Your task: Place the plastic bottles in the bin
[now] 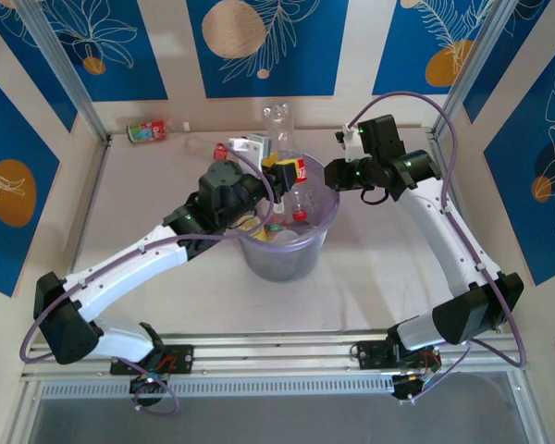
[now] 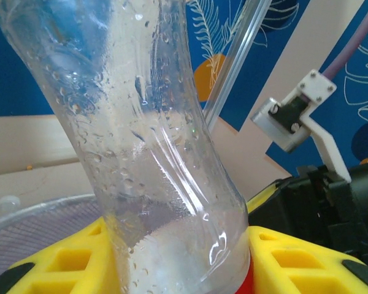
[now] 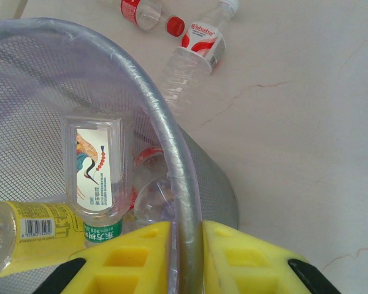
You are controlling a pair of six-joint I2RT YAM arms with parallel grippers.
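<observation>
Left end effector (image 2: 181, 269) clamps clear bottle (image 2: 141, 122) above bin (image 2: 43, 214).

bottle (image 2: 165, 153): clear glossy plastic | bin (image 3: 172, 141): translucent mesh plastic | table (image 3: 294, 153): matt

Holding a clear bottle (image 1: 277, 121) upside down over the far rim of the bin (image 1: 259, 252) with the left gripper (image 1: 287, 169), jaws clamped around its middle. Pinching the bin's right rim with the right gripper (image 1: 331, 176). Showing several bottles (image 1: 299, 211) lying inside it. Showing a red-and-green bottle (image 1: 148, 132) lying on the table (image 1: 370, 273) by the far wall (image 1: 171, 55), well apart from the bin.
</observation>
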